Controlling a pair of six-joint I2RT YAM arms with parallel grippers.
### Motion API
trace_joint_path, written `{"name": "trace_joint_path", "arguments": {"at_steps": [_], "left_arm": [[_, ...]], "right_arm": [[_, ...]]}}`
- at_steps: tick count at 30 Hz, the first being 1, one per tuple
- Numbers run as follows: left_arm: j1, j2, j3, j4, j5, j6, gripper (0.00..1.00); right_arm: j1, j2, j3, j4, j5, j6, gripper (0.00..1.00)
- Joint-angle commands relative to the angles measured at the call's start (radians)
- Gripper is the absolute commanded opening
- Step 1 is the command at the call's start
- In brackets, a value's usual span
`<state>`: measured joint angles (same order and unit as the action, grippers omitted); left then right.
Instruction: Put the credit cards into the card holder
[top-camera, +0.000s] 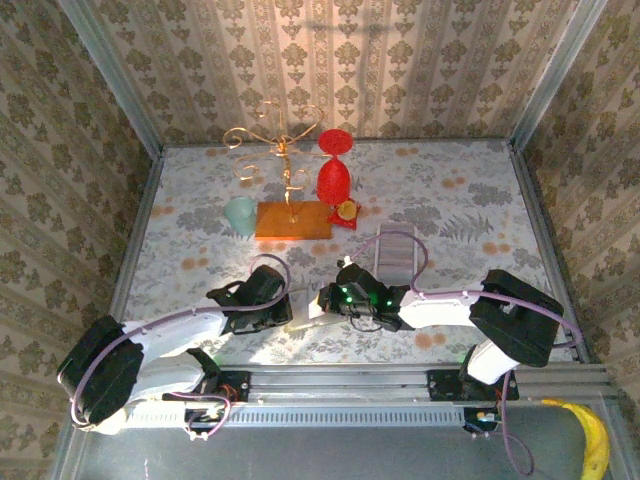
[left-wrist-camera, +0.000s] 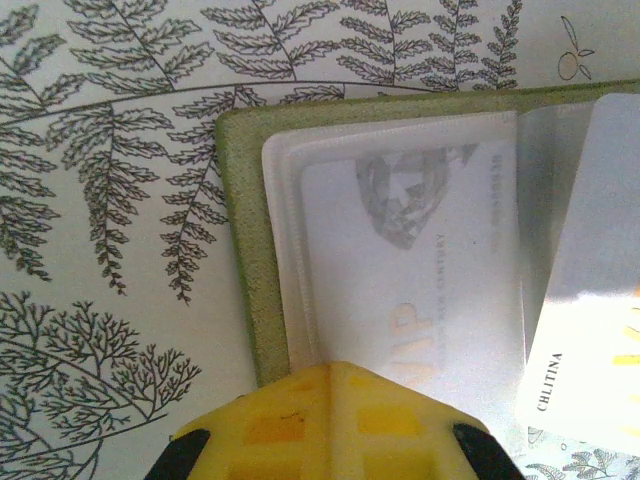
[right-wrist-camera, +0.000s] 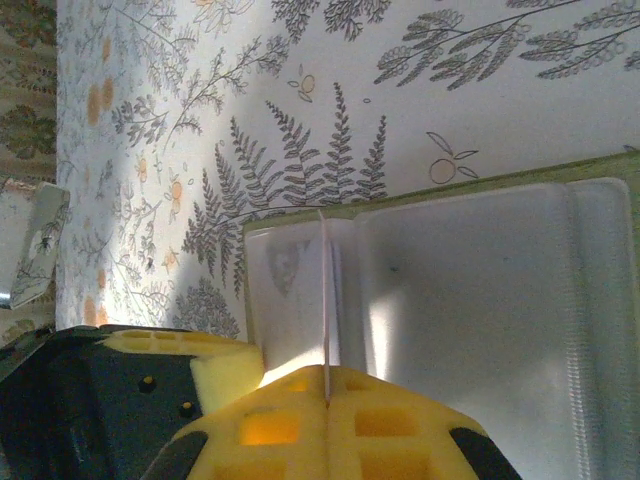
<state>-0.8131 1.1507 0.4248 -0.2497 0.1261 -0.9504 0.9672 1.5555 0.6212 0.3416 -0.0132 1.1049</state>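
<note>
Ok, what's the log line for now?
left gripper: shut at card holder edge | right gripper: shut on credit card, edge-on over holder | VIP card: in sleeve

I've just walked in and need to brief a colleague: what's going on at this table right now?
Two robot arms are loading cards into an open green card holder. The right gripper is shut on a thin white card, held edge-on over the holder's clear sleeves. The left gripper is closed at the holder's near edge, seemingly steadying it. One whitish card already sits in a sleeve.
</note>
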Motion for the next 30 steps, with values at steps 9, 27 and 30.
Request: {"name": "trace_joint_path", "arguments": {"at_steps": [9, 27, 30], "left_arm": [[-0.014, 0.007, -0.011, -0.016, -0.013, -0.014, 0.00], [-0.021, 0.009, -0.014, -0.014, -0.010, -0.019, 0.00], [-0.021, 0.009, -0.012, -0.013, -0.011, -0.021, 0.00]], "right_arm": [[0.009, -0.057, -0.057, 0.028, 0.078, 0.009, 0.00], [0.013, 0.011, -0.045, 0.068, 0.041, 0.028, 0.00], [0.015, 0.012, -0.048, 0.090, 0.033, 0.035, 0.00]]}}
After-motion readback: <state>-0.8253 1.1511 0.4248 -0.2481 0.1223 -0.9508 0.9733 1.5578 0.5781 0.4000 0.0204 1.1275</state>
